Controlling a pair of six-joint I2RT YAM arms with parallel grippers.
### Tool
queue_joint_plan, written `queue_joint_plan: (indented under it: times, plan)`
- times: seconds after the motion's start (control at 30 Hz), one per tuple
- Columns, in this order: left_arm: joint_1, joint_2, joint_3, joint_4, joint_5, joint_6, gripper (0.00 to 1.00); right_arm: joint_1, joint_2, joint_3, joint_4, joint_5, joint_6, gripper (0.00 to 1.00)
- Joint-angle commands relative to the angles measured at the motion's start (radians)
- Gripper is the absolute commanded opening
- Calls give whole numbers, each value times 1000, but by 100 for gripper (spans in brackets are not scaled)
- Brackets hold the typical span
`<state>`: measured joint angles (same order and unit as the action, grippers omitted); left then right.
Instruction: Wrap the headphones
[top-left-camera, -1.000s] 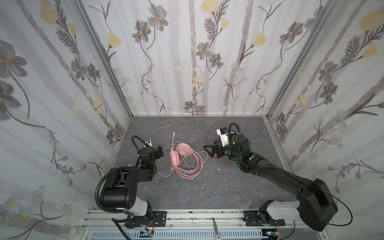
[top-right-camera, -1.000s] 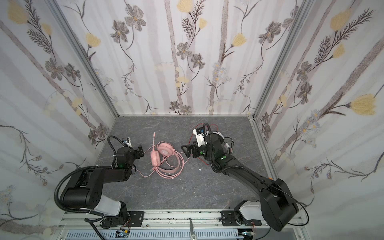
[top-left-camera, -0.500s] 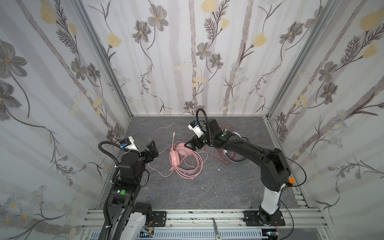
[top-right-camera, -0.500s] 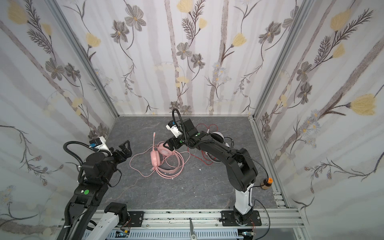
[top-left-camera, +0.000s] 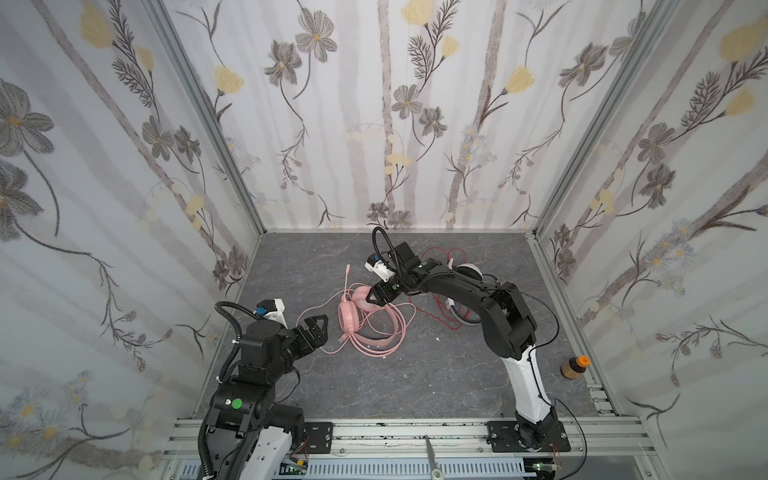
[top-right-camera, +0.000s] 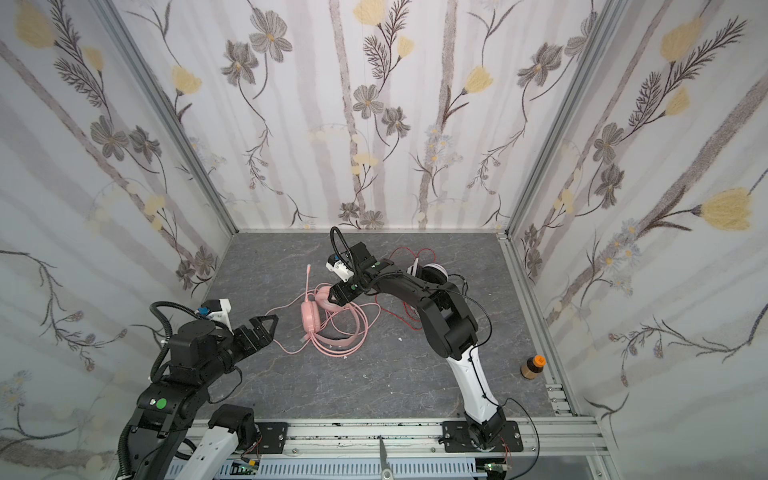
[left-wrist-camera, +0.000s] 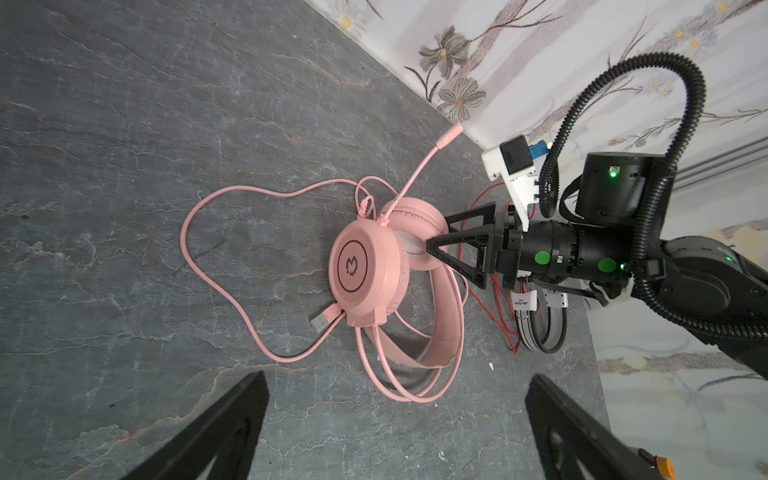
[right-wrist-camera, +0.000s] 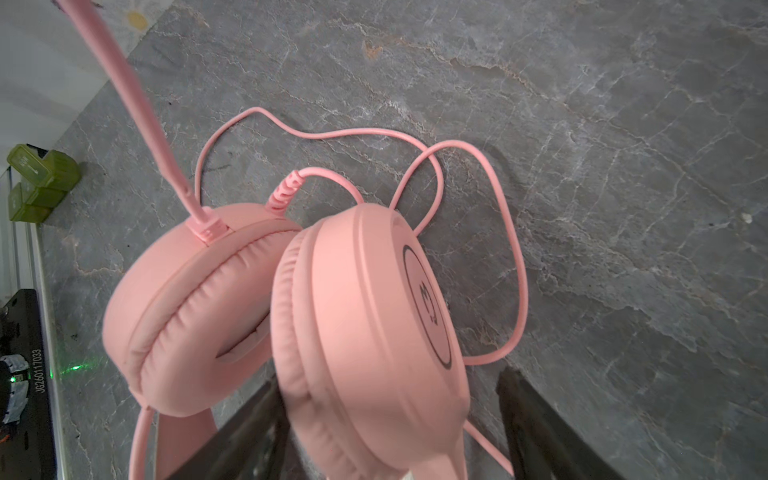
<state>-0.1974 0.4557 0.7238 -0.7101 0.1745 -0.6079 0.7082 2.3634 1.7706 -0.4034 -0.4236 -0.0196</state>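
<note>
Fingers (right-wrist-camera: 253, 432) of right gripper (top-left-camera: 371, 297) straddle 1 pink earcup (right-wrist-camera: 365, 324)

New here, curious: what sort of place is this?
Probably a robot test booth: left arm and right arm bolted to a rail, flowered walls boxing in a grey tabletop, pink headphones on it.

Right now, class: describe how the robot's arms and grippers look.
The left arm and right arm are black with white lower links, green dots, ribbed hoses and white camera mounts. The left gripper and right gripper are black hollow triangular frames.
</note>
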Motion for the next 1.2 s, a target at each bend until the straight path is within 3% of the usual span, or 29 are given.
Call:
queue_joint_plan:
  times: [0.0, 0.23, 0.43, 0.6, 0.73, 0.9, 1.17]
  plan:
    - [0, 9, 2, 17, 51, -4, 100, 11, 21, 24, 12, 12, -20, 77]
    - [0, 92, 24, -22, 68, -24, 100, 28, 102, 102, 13, 0, -16, 77]
    - [0, 115, 48, -47, 29, 0, 100, 30, 115, 136, 17, 44, 26, 51]
    - [-1, 169, 36, -10, 153, 5, 100, 32, 8, 82, 33, 151, 53, 29]
    - [-3, 200, 54, -19, 159, -31, 99, 32, -115, -2, 70, 268, 144, 28]
    - [-43, 197, 64, -35, 63, -163, 97, 41, -277, -156, 146, 466, 295, 28]
    - [-297, 320, 107, 59, -73, -366, 94, 90, -405, -235, 145, 733, 422, 27]
